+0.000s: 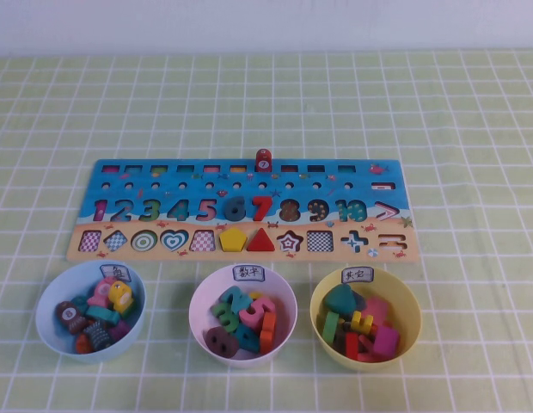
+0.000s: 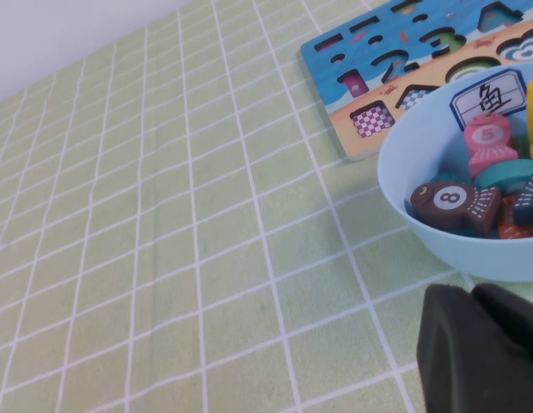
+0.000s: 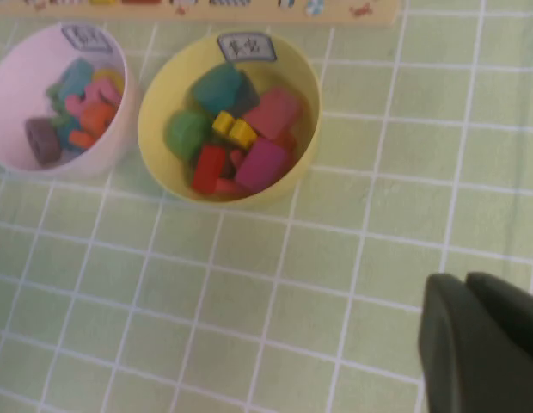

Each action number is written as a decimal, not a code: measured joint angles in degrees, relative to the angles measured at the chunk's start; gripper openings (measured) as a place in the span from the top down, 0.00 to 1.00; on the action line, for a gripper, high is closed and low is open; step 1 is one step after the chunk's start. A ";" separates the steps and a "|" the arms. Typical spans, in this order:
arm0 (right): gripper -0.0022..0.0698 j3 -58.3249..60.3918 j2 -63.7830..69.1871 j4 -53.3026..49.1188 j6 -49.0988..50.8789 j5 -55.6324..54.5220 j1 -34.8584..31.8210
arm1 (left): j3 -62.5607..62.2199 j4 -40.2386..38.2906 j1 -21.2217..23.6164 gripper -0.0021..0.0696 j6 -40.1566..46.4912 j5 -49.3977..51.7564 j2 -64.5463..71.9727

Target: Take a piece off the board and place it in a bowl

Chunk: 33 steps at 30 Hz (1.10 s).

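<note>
Right claw (image 3: 486,344): nearest, high over bare bench (image 3: 249,301) on the robot's side of the yellow bowl; jaws together, holding nothing.
Left claw (image 2: 481,348): parked just beside the light blue bowl (image 2: 421,232); jaws together, holding nothing.
Yellow bowl (image 1: 320,320): right of 3 bowls, labelled at its rim, already holds shape blocks, so likely the bin for shapes.
Pink bowl (image 1: 198,320): middle, holds numerals.
Board (image 1: 112,172): beyond the bowls, flat on the bench.
Red triangle (image 1: 260,240): seated in its slot on the sandy strip, beside the yellow pentagon (image 1: 233,239); not yet lifted.
Judgement: task barely begun.
</note>
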 joint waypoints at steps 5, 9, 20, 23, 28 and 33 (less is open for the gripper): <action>0.99 -11.03 13.99 -0.92 -4.80 9.13 0.00 | 0.00 0.00 0.00 0.98 0.00 0.00 0.00; 0.99 -18.41 23.37 -3.57 -6.76 12.98 0.00 | 0.00 0.00 0.00 0.98 0.00 0.00 0.00; 0.99 -33.38 37.91 -8.70 -6.89 13.45 0.00 | 0.00 0.00 0.00 0.98 0.00 0.00 0.00; 0.99 -36.66 41.00 -9.77 -6.89 13.45 1.26 | 0.00 0.00 0.00 0.98 0.00 0.00 0.00; 0.99 -42.00 47.56 -18.56 -3.34 13.50 9.64 | 0.00 0.00 0.00 0.98 0.00 0.00 0.00; 0.99 -47.88 55.65 -29.35 -0.58 13.50 19.71 | 0.00 0.00 0.00 0.98 0.00 0.00 0.00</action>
